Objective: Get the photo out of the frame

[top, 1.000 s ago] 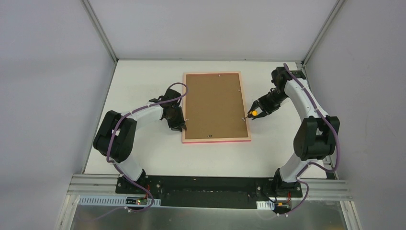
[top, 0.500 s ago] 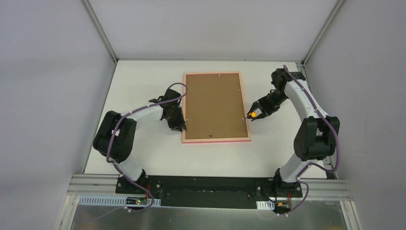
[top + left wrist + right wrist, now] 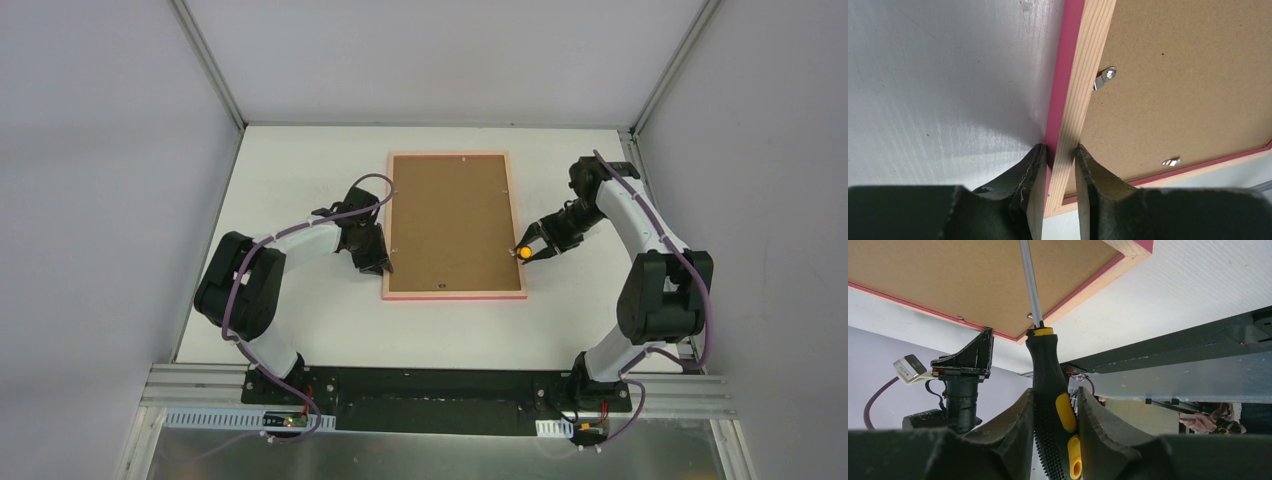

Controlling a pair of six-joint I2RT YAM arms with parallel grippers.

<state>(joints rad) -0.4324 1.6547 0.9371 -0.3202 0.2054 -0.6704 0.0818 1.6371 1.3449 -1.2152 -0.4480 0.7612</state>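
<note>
The pink frame [image 3: 455, 294] lies face down in the middle of the table, its brown back board [image 3: 455, 215] up. The photo is hidden under that board. My left gripper [image 3: 383, 267] is shut on the frame's left rail [image 3: 1073, 90] near the lower corner, one finger outside and one on the board side [image 3: 1060, 152]. My right gripper [image 3: 530, 250] is shut on a black and yellow screwdriver [image 3: 1048, 375]. Its steel shaft [image 3: 1029, 280] reaches over the frame's right edge onto the board. The tip is out of the right wrist view.
Small metal tabs [image 3: 1105, 76] [image 3: 1172, 162] sit along the board's edges. Grey walls stand close on both sides of the white table [image 3: 300, 180]. The black base rail [image 3: 440, 385] runs along the near edge.
My right gripper has carried the screwdriver a little down and in along the frame's right edge. The frame has shifted slightly to the right. The left gripper keeps its hold.
</note>
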